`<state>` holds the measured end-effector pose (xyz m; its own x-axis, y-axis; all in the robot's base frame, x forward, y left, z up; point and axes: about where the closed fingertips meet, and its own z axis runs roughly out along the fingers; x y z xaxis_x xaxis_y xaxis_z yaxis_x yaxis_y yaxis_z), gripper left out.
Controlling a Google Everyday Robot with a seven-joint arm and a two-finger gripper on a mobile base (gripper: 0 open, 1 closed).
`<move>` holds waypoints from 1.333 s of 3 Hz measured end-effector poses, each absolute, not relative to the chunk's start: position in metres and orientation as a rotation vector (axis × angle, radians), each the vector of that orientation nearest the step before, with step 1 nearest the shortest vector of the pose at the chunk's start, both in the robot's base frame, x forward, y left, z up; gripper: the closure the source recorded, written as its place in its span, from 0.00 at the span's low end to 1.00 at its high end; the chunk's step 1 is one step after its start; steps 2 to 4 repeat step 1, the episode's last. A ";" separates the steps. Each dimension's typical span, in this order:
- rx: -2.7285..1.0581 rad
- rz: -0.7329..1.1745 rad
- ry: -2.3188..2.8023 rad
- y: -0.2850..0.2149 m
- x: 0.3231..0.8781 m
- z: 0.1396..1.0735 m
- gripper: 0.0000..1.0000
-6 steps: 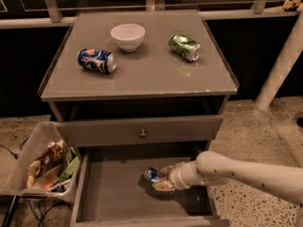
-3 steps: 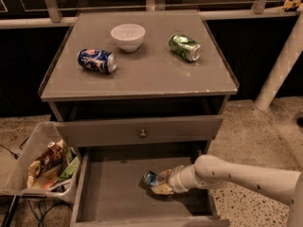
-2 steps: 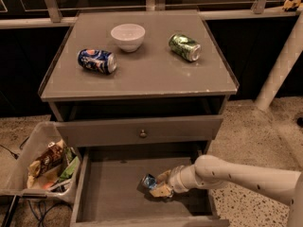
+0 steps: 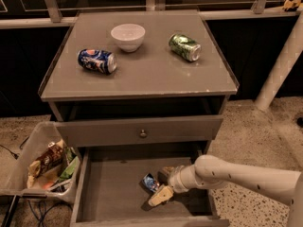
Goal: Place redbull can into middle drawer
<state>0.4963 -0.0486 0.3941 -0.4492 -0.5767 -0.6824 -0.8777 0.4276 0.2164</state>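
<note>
The redbull can (image 4: 150,182), slim, light-blue and silver, lies on the floor of the open middle drawer (image 4: 111,196), right of its centre. My gripper (image 4: 156,188) reaches into the drawer from the right, low over the floor. Its fingers are spread, with one pale finger (image 4: 160,196) in front of the can and the other behind it. The can rests between the fingertips and looks released.
On the cabinet top (image 4: 142,74) are a white bowl (image 4: 128,36), a fat dark-blue can (image 4: 97,61) on its side and a green can (image 4: 184,47) on its side. The closed upper drawer front has a round knob (image 4: 142,133). A bin of snack packets (image 4: 45,167) stands at the left. A white pole (image 4: 281,60) stands at the right.
The can has sunk slightly onto the drawer floor. The front finger has moved down and away from it, so the fingers are now apart.
</note>
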 end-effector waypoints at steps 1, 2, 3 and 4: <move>-1.225 0.768 2.168 -0.049 0.496 0.394 0.00; -1.225 0.768 2.168 -0.049 0.496 0.394 0.00; -1.225 0.768 2.168 -0.049 0.496 0.394 0.00; -1.225 0.768 2.168 -0.049 0.496 0.394 0.00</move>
